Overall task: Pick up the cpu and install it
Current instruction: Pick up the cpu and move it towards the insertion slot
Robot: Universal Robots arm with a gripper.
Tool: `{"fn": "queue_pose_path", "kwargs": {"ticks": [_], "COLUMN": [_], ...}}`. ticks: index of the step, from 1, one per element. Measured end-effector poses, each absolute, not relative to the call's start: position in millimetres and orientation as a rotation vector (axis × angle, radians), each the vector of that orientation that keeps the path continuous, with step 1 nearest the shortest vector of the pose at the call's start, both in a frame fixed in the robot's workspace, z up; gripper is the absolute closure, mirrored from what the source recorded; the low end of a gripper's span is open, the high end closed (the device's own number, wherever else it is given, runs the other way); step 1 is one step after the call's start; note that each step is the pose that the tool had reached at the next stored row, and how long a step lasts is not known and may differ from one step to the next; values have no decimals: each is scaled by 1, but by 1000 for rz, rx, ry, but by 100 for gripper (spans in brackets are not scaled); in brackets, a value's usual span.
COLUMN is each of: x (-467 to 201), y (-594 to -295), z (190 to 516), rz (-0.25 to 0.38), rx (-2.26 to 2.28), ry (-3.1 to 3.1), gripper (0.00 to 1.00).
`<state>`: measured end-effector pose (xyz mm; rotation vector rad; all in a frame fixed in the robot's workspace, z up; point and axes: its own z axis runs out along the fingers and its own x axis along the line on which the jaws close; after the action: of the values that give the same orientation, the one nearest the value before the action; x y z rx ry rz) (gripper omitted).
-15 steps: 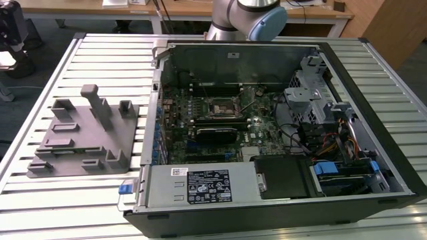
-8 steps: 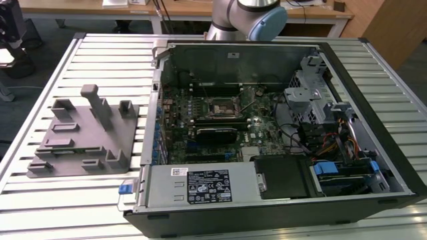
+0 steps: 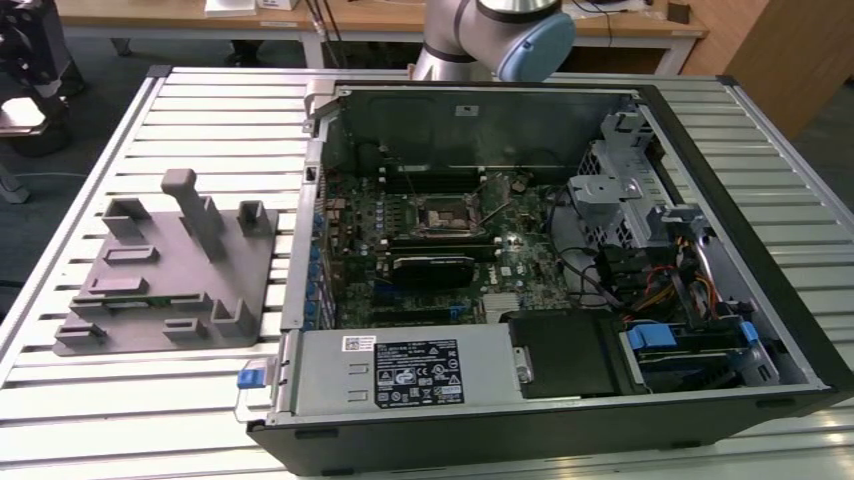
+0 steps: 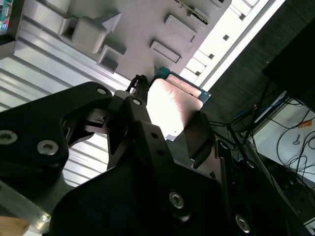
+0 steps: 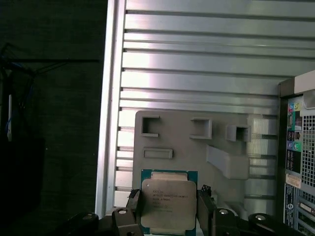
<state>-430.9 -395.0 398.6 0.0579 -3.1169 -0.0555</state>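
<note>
Gripper is closed on the cpu — its fingers pinch two opposite edges, with the shiny top facing the first wrist view. The cpu hangs clear of the grey tray, above the slatted table.

To carry it well, hold it level, add no extra squeeze, and square its corners to the socket in the computer case.

Arm — the wrist looks tipped down over the tray.

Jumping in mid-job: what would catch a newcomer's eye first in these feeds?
The shiny cpu clamped in the tool, above the grey tray in the first wrist view, stands out most. In the exterior view, the open computer case sits in the middle of the slatted table, motherboard exposed, with the tray at that view's left.
</note>
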Motion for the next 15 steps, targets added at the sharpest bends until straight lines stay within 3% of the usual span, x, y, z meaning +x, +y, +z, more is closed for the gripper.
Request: {"fn": "queue_pose_path", "kwargs": {"ticks": [15], "x": [-407], "y": [-395], "z": [399], "rz": [-56], "rx": [58], "ry": [-3117], "gripper": [46]}}
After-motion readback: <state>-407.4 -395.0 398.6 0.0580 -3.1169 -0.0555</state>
